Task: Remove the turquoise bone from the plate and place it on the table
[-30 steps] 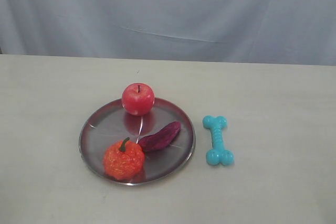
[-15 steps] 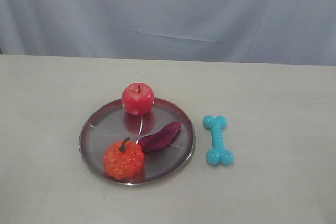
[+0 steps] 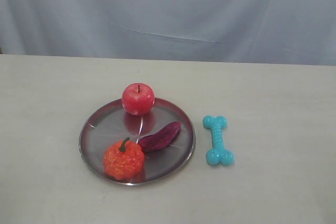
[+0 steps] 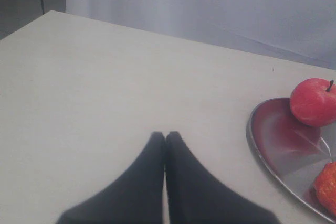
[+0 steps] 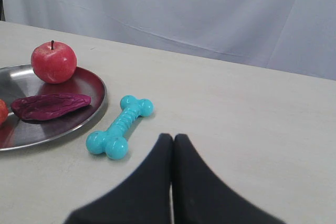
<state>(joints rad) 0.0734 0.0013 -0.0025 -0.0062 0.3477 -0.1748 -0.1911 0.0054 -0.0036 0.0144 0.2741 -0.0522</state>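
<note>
The turquoise bone lies flat on the beige table, just right of the silver plate and apart from its rim; the right wrist view also shows the bone beside the plate. My right gripper is shut and empty, a short way from the bone. My left gripper is shut and empty over bare table, well away from the plate. Neither arm shows in the exterior view.
On the plate sit a red apple at the far rim, an orange pumpkin toy at the near edge and a dark purple vegetable. A grey-blue cloth hangs behind the table.
</note>
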